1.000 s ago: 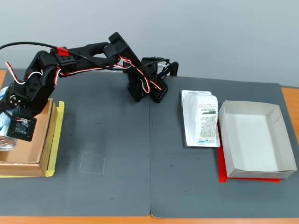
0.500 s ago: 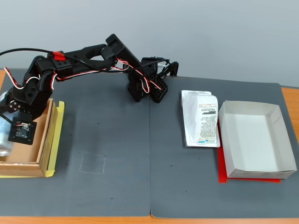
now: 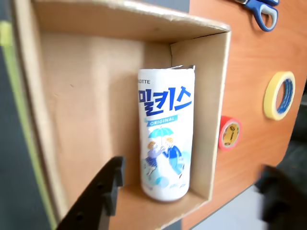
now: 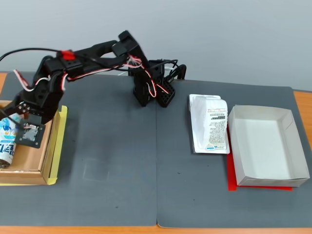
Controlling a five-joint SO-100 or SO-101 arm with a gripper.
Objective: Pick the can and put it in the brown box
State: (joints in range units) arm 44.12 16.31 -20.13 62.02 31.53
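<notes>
The can, white with blue print, lies on the floor of the brown box, against one wall. In the wrist view my gripper hangs open above it, one black finger over the box floor and the other, blurred, beyond the box wall. Nothing is held. In the fixed view the brown box sits at the table's left edge with the can inside, and my gripper hovers over it.
In the fixed view a flat white packet and a white paper tray lie at the right on the dark mat. The wrist view shows blue scissors, a yellow tape roll and a red tape roll on the wooden table beside the box.
</notes>
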